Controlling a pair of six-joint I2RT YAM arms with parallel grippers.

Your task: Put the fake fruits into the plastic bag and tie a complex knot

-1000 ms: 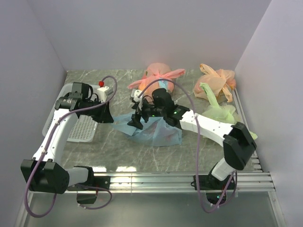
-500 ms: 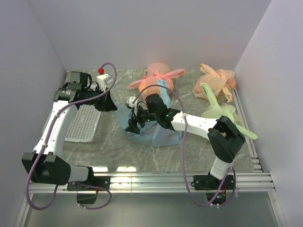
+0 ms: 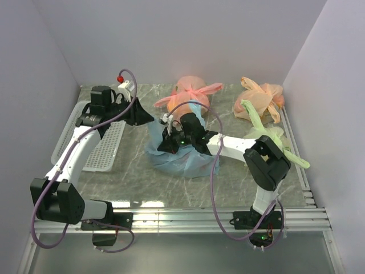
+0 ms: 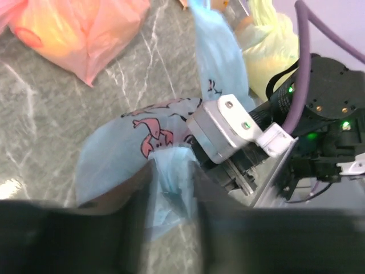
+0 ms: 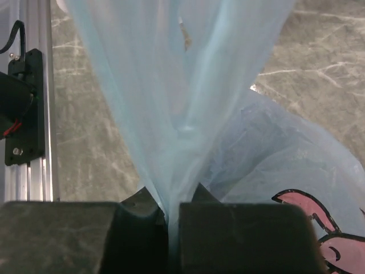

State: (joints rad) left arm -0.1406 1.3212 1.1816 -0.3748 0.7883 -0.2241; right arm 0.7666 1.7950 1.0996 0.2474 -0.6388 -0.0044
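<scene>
The plastic bag (image 3: 181,161) is pinched mid-frame by the closed right gripper (image 5: 169,212); film lies within the part-open left gripper (image 4: 174,188); it should be drawn taut evenly.

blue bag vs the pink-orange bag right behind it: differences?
Colour: the plastic bag is light blue with a pink print; the pink-orange bag looks plain. State: the pink-orange bag is tied, ends sticking out sideways; the plastic bag shows no finished knot, its film pinched in the right gripper. Place: the pink-orange bag sits untouched at the back; the plastic bag lies in front of it. Both are thin translucent film.
</scene>
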